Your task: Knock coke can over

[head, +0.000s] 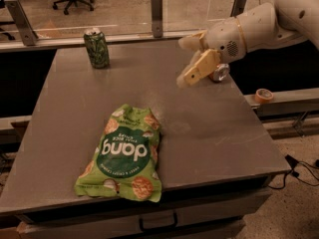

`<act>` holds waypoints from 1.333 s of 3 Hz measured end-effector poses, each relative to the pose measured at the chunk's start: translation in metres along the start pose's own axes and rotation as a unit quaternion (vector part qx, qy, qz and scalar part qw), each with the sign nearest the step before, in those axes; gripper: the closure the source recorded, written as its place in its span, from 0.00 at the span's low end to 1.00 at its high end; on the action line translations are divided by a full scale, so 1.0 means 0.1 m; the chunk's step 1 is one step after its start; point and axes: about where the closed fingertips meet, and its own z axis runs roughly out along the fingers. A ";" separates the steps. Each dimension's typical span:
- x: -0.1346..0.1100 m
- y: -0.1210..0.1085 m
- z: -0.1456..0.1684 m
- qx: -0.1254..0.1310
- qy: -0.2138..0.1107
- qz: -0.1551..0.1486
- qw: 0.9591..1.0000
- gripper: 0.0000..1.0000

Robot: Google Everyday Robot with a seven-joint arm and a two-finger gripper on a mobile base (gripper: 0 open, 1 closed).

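In the camera view, the hand (183,61) hovers over the far right part of the grey worktop (209,133), its two fingers spread apart with nothing between them. The coke can (220,72) sits just behind the lower finger, near the worktop's right edge, mostly hidden; only its silver end shows, turned toward the near side as if tipped over. A green can (96,48) stands upright at the far left. A green snack bag (124,154) lies flat near the front edge. A tape roll (263,94) rests on the ledge to the right.
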 end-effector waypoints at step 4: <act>0.36 -0.98 -1.12 0.199 0.063 -0.004 0.978 0.00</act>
